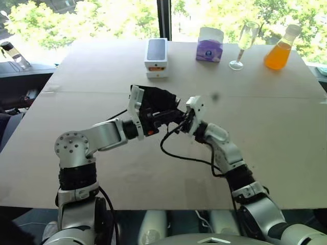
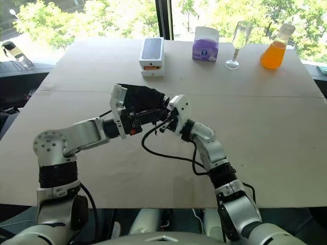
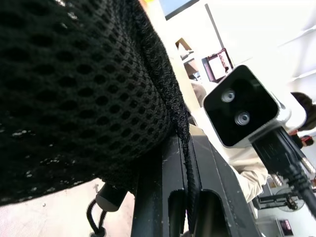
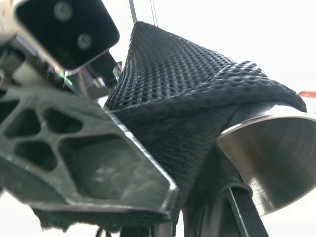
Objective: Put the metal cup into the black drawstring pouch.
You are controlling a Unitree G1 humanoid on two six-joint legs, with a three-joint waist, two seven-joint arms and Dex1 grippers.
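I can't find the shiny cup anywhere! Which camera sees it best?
The right wrist view. There the metal cup shows its shiny curved wall, with the black drawstring pouch draped over its top. In both eye views the pouch hangs between the two grippers, above the table; I can't make out the cup there.
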